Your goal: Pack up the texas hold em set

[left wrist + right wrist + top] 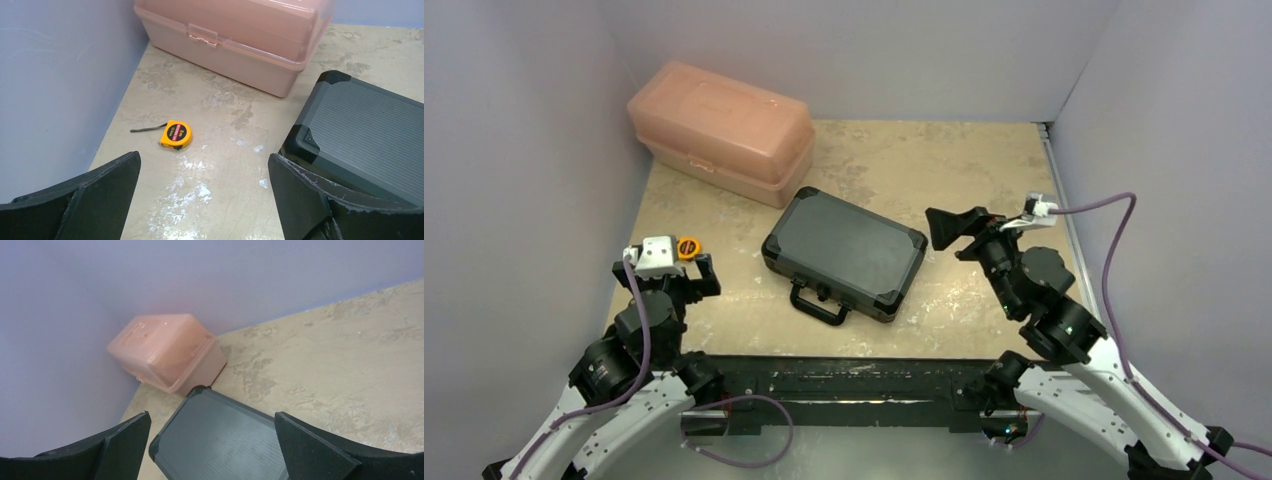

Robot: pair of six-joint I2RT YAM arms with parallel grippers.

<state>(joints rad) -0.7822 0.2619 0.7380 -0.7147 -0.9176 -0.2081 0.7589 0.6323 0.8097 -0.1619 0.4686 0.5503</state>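
Black and ribbed on top, the small hard briefcase with the loop handle (844,252) lies flat in the middle of the tan stone-look worktop (984,170). Its lid is down. No chips, cards or discs show anywhere outside it, so the packing looks nearly done. I cannot tell if the catches are snapped shut. The case lies slanted: its long side runs from the back left to the front right, and the black handle (817,303) points at the arms. The right pincer (212,416) is wide apart and holds nothing. It sits just off the far right corner of the case and looks across the lid from there, so the case lies to its left and a bit lower. The left pincer (202,159) is spread wide too, with nothing in it. The case lies on its right, and its left end and a good part of the lid show past its right finger. The right arm looks a little nearer, so a push or a press on the lid would likely fall to it. A small round yellow tape measure (176,135) lies ahead of the left pincer. A big pink plastic box with a lid (722,130) sits at the back left, near the case but not touching it.
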